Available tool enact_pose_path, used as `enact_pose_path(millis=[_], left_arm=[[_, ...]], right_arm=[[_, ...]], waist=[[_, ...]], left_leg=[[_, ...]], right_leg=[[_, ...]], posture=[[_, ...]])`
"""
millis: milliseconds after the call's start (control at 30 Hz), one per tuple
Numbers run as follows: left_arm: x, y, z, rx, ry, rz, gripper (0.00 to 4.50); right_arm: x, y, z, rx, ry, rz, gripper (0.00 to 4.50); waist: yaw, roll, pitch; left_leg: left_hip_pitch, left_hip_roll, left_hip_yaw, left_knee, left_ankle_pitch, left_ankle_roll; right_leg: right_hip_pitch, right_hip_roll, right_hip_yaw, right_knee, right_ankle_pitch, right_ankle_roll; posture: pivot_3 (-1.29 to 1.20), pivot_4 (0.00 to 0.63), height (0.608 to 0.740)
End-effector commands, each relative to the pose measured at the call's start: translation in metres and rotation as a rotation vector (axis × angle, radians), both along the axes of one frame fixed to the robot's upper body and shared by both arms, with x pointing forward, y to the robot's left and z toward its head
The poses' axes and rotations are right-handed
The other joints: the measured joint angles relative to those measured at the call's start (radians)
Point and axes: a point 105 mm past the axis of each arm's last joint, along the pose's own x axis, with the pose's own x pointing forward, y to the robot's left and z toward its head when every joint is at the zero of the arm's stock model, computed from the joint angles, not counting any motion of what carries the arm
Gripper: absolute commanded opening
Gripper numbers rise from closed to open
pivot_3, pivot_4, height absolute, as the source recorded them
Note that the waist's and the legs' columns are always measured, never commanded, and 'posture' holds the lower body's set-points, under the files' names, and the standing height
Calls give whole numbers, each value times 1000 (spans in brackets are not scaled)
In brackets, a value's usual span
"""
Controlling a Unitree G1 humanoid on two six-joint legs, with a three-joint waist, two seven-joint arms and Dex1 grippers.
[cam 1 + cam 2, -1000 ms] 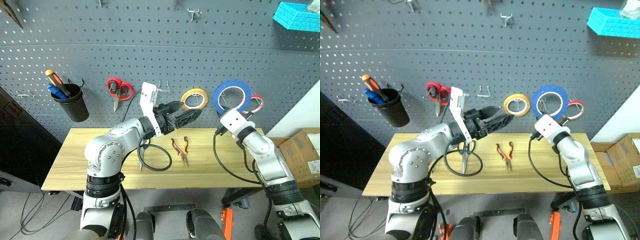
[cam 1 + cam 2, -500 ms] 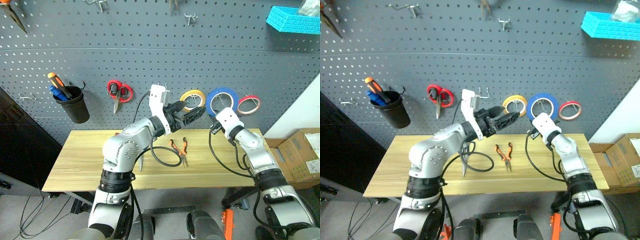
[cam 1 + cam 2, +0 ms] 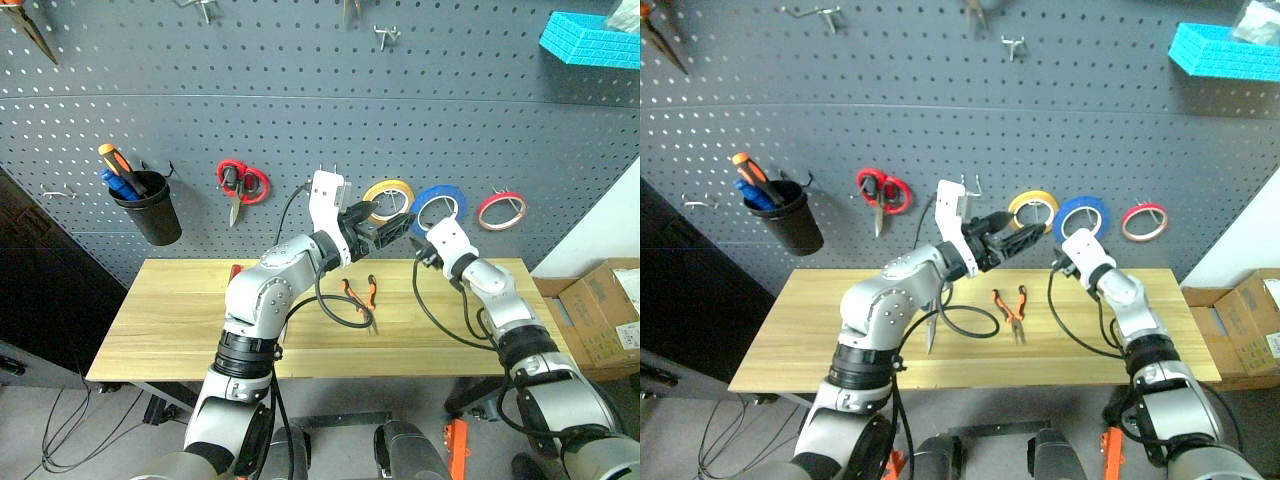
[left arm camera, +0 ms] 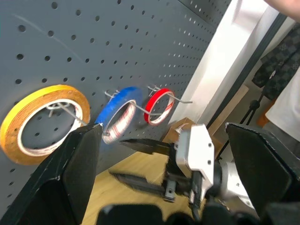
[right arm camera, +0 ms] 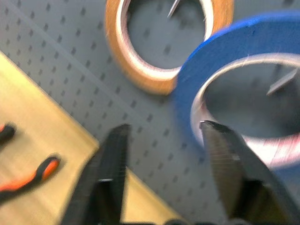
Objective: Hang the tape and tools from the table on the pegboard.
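Note:
The blue tape [image 3: 438, 208] hangs on a hook of the dark grey pegboard [image 3: 300, 100], between a yellow ring and a red ring. My right gripper [image 5: 164, 126] is open just below the tape, one finger close under its lower edge and nothing between the fingers. My left gripper [image 3: 397, 223] hovers open and empty beside it, in front of the yellow ring. On the table [image 3: 160, 320] lie the orange-and-black pliers [image 3: 362, 297], the dark-handled scissors [image 3: 931, 328] partly behind my left arm, and the red-handled screwdriver [image 3: 234, 272], mostly hidden by that arm.
On the pegboard hang a yellow tape ring [image 3: 388, 195], a red tape ring [image 3: 500, 210], red-handled scissors [image 3: 240, 185] and a black cup [image 3: 150, 208] holding an orange-handled screwdriver. A cyan basket [image 3: 590, 35] sits at the upper right. A cardboard box [image 3: 600, 312] stands right of the table.
My right gripper has opened, let go of the blue tape and sunk below it; the tape now hangs on its hook. The camera view has barely shifted.

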Motion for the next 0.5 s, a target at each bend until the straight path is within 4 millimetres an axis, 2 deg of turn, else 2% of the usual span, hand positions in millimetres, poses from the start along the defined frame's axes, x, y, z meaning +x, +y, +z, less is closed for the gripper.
enact_pose_path(millis=[33, 100, 200, 267, 333, 433, 500], left_arm=[[-10, 3, 12, -18, -38, 2, 4500], [-16, 6, 7, -9, -12, 8, 4500], [-28, 15, -14, 52, 48, 20, 4500], [-34, 31, -47, 164, 136, 76, 4500], [-40, 48, -78, 254, 218, 136, 4500], [-50, 65, -103, 302, 283, 188, 4500], [-59, 74, -112, 314, 321, 228, 4500]], right_arm=[[-29, -8, -4, 15, 30, -9, 3048], [-55, -7, -12, -3, 83, 9, 3048], [-88, 0, -23, 6, 220, 1, 3048], [-102, 9, -32, 41, 362, -38, 3048], [-107, 25, -35, 84, 483, -49, 3048], [-96, 44, -30, 139, 587, -86, 3048], [-86, 54, -23, 166, 638, -117, 3048]], waist=[[3, 0, 0], [4, 3, 2], [-1, 6, 6], [-12, 5, 13], [-19, 4, 27], [-23, 2, 53], [-22, 3, 74]], left_leg=[[0, 0, 0, 0, 0, 0], [-1, 0, 0, 0, 0, 0], [-1, 1, 0, 0, -1, 1], [1, 2, 0, 0, -1, 1], [4, 4, 1, 0, -1, 0], [7, 5, -5, 0, -7, -9], [0, 4, -6, 2, -7, -9]], right_leg=[[0, 0, 0, 0, 0, 0], [0, 0, 0, 0, -1, 0], [-1, 0, 0, 0, -1, -1], [-1, 0, 0, 1, -1, -1], [-2, -1, 0, 3, -2, -2], [-4, -2, -4, 2, -3, -3], [-11, -3, -4, -1, -3, -3]], posture=[[35, 125, 740], [31, 150, 740], [21, 172, 740], [13, 206, 740], [14, 221, 740], [25, 255, 740], [40, 281, 740]])
